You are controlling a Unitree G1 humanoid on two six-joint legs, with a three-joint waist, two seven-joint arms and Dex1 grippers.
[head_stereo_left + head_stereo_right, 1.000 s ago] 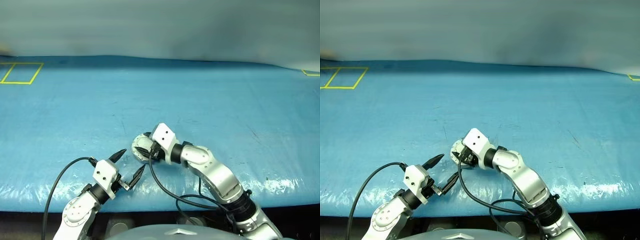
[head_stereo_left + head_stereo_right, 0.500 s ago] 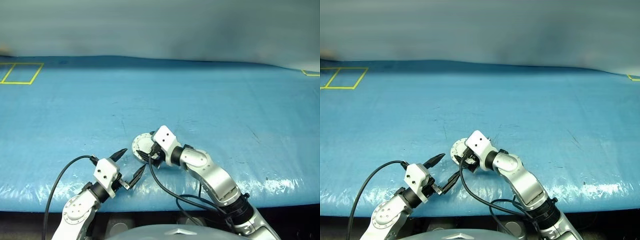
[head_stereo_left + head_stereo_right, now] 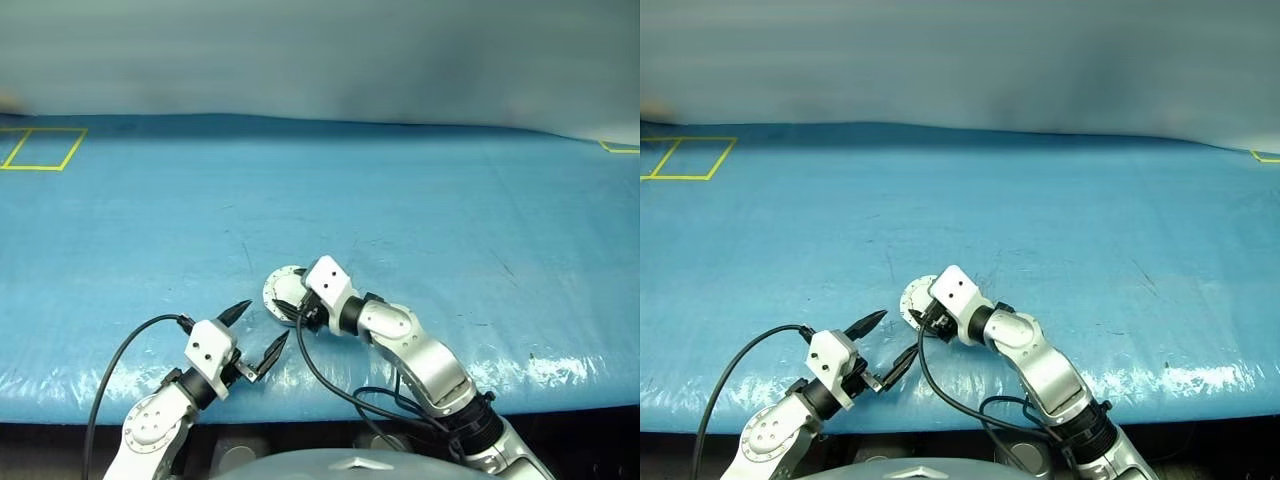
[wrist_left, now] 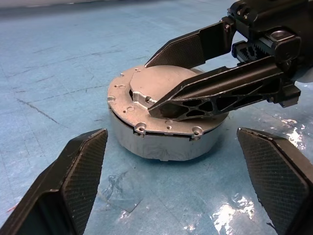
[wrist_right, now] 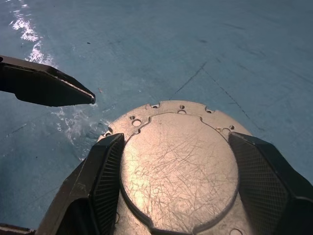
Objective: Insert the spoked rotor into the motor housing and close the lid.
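Both hands sit low over a table (image 3: 420, 200) covered in a shiny blue sheet, close to its near edge. On the right, the right hand (image 4: 152, 87) reaches forward and toward the robot's left, and its two black fingers (image 5: 105, 181) are closed on the top of the closed lid (image 5: 178, 161), one finger at each side of the lid's raised round centre. In the left wrist view the nearer finger lies flat across the lid's top face and seems to rest on it; the fingers clamp the raised centre. The lid is a plain scratched grey disc with small holes around its edge, and it lies on the motor housing (image 4: 161, 143), a short round grey drum standing on the table. A thin dark seam shows between lid and housing on the side facing the left hand. On the left, the left hand (image 3: 256, 333) is released, with its two black fingers wide apart and nothing between them. It points toward the housing from just beside it, without touching. A black cable (image 3: 120, 360) loops from the left wrist. Yellow tape outlines (image 3: 40, 148) mark the table's far left corner.
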